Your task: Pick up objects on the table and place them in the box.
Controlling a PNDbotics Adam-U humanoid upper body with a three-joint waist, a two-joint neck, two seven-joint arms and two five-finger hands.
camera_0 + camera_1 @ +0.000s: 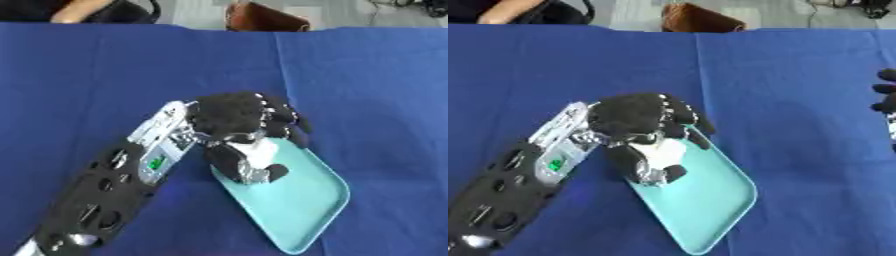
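Left hand (234, 125) covers the teal tray (302, 210); right hand's fingers (885, 97) rest well apart.

I see the worktop (105, 65) spread with a deep blue cloth (798, 90) that has a crease running down it right of centre. A shallow teal tray (302, 200) lies directly on the cloth, set askew, its long side running toward the lower right.

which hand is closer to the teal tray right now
Left. The left hand is over the tray's upper end, its fingers curled. The right hand shows only at the right edge of the right eye view, well away from the tray.
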